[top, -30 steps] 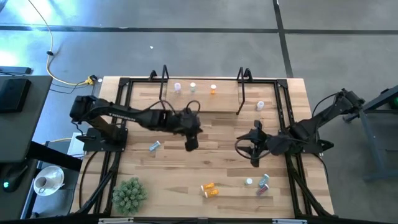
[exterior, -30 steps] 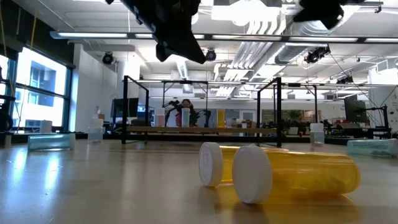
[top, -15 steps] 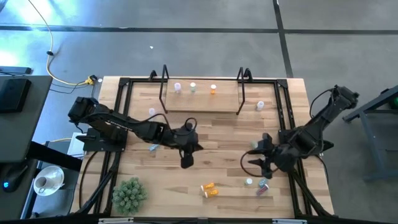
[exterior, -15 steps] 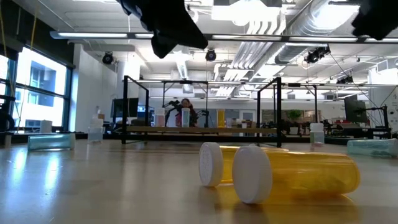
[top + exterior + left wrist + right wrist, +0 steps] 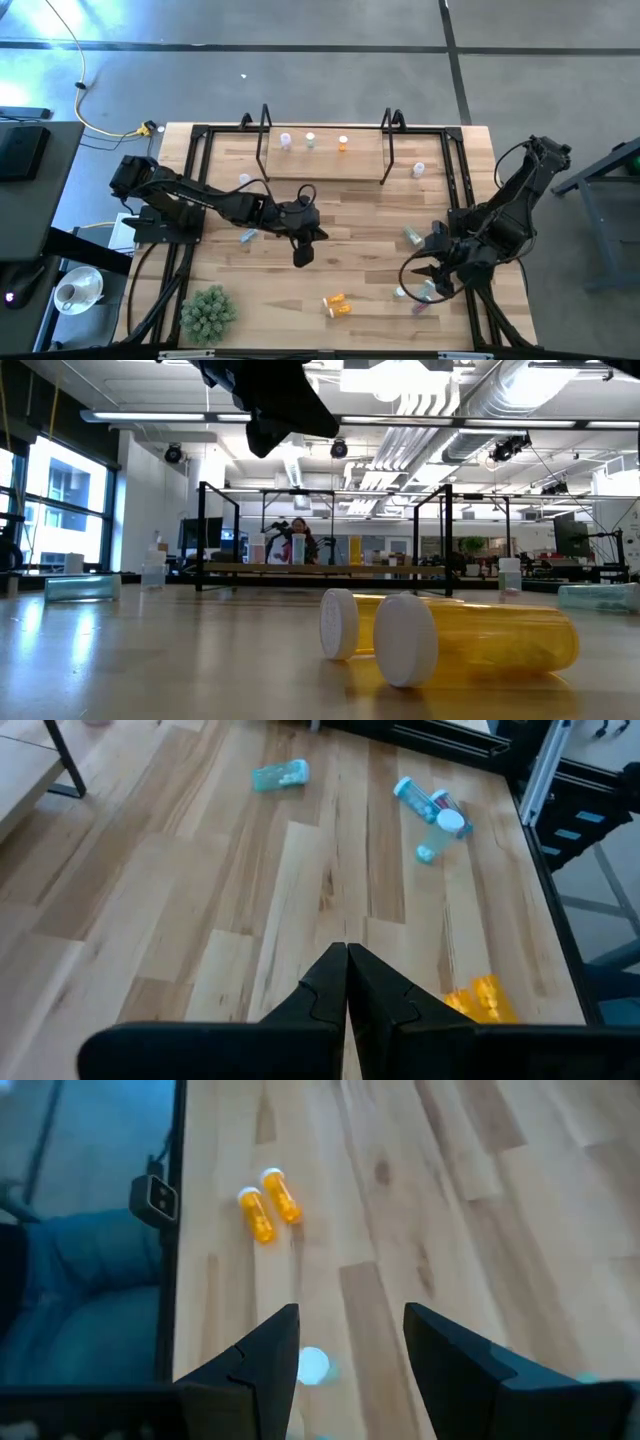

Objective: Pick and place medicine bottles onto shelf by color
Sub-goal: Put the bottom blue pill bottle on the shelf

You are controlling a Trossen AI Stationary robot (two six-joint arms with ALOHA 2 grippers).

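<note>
The shelf [image 5: 325, 160] stands at the table's far side with three upright medicine bottles on it: purple [image 5: 286, 141], teal [image 5: 311, 141] and orange [image 5: 343, 144]. Two orange bottles [image 5: 337, 303] lie side by side near the front edge. Teal bottles lie on the table to the left [image 5: 247, 236] and to the right [image 5: 412, 236]. My left gripper [image 5: 302, 256] hangs shut above the table's middle, holding nothing. My right gripper [image 5: 418, 282] is open above a small cluster of bottles [image 5: 432, 806] at the near right. A white cap [image 5: 312, 1365] shows just beside one of its fingers.
A whitish bottle [image 5: 419, 170] stands right of the shelf and another [image 5: 243, 181] stands left of it. A green spiky plant ball [image 5: 208, 312] sits at the near left corner. Black frame rails [image 5: 455, 190] run along the table's sides. Bare wood lies between the two grippers.
My right gripper has swung toward the table's near right corner, turning as it went, and now hangs over the bottle cluster with its fingers still open. My left gripper has drifted a little toward the near edge and stays shut. No bottle has moved.
</note>
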